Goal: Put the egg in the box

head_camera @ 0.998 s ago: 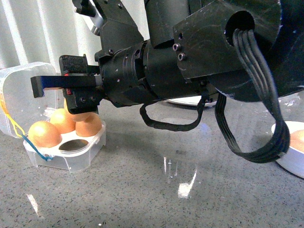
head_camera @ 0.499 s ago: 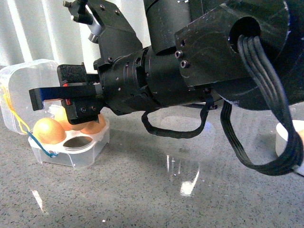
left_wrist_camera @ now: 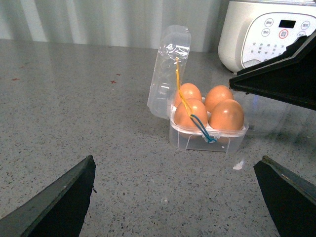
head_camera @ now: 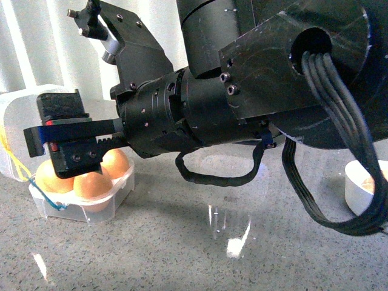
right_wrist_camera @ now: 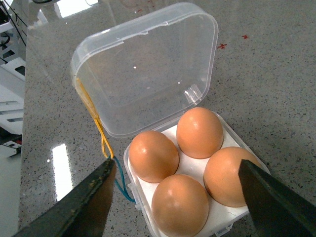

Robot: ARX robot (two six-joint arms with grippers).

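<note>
Under right gripper's (right_wrist_camera: 176, 163) spread jaws: egg (head_camera: 91, 185) in box (right_wrist_camera: 148, 74) (4 filled).

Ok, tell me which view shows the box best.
Right wrist view: the box from above, lid open, four eggs inside. Left wrist view shows it smaller, side-on; in the front view the right gripper hides part.

No legible wording in the scene: the white cooker (left_wrist_camera: 247, 29) just behind the box (left_wrist_camera: 207, 139) shows a button panel (left_wrist_camera: 276, 44) (markings too small and blurred to read).
</note>
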